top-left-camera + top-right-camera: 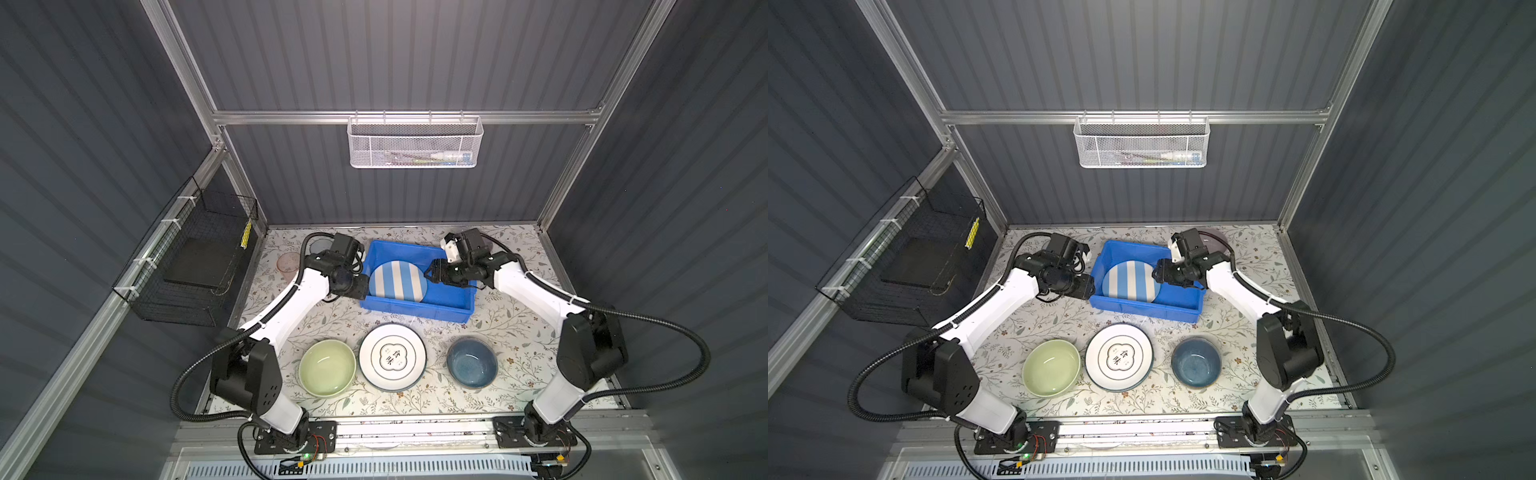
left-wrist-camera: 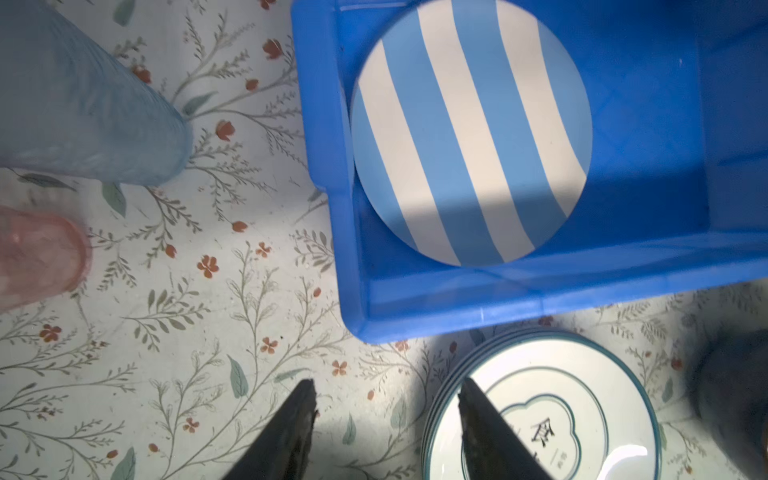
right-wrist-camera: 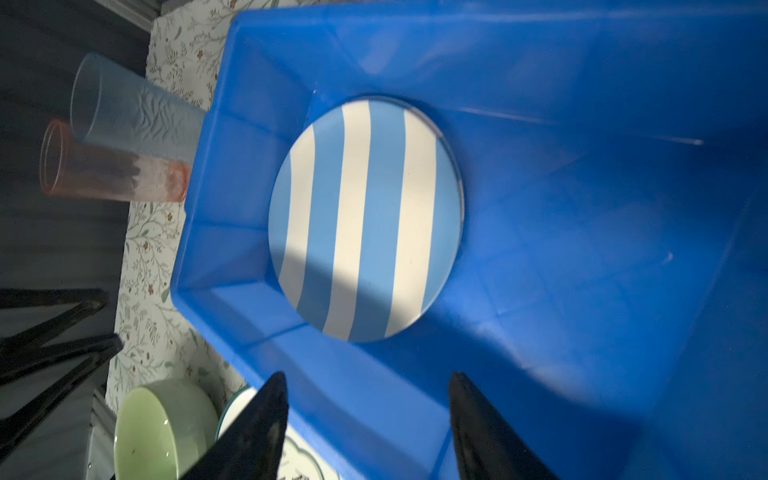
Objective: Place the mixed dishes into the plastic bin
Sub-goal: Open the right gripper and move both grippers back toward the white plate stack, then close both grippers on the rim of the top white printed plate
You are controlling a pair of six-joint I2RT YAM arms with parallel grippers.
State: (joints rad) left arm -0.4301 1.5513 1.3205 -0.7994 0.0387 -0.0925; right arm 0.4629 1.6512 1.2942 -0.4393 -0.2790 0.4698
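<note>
Two white-shelled arms (image 1: 291, 303) with bulky black joints (image 1: 257, 374), ribbed black cable hoses (image 1: 216, 415), bolted black base plates (image 1: 324, 432), dark tapered fingers (image 2: 286, 432).

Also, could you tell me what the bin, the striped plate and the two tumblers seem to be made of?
Bin: probably moulded plastic, semi-gloss, soft streaky highlights. Striped plate: smooth, matte-looking; ceramic or melamine, unclear. Blue tumbler and pink tumbler: translucent, blue one textured; plastic or glass, cannot tell.
</note>
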